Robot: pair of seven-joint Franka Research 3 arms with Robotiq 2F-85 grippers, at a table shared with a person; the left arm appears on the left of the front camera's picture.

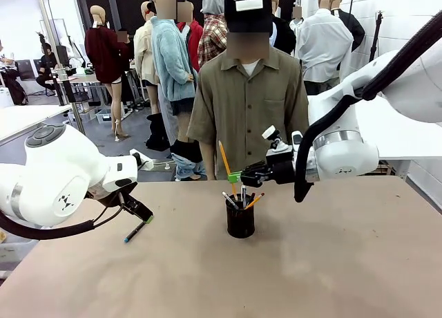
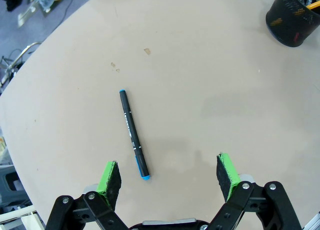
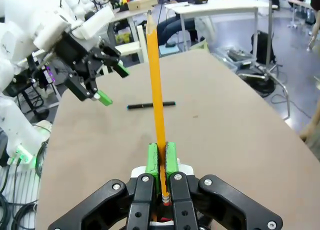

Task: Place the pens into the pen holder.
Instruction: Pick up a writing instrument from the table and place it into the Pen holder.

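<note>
Just above the pen holder (image 1: 240, 220), an orange pencil (image 3: 156, 90) stands near-upright, its lower end clamped in the right gripper's (image 3: 162, 160) jaws. The left gripper (image 2: 168, 174) hangs spread wide over a dark blue-tipped pen (image 2: 134, 133), which lies flat on the tan table (image 1: 331, 263) clear of both pads. The holder sits mid-table with pens inside. A person (image 1: 248, 104) stands at the far edge.

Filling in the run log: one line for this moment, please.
left hand: open, above pen on table | right hand: shut on pencil, above cup

No readable text; pen (image 2: 133, 134) print illegible
</note>
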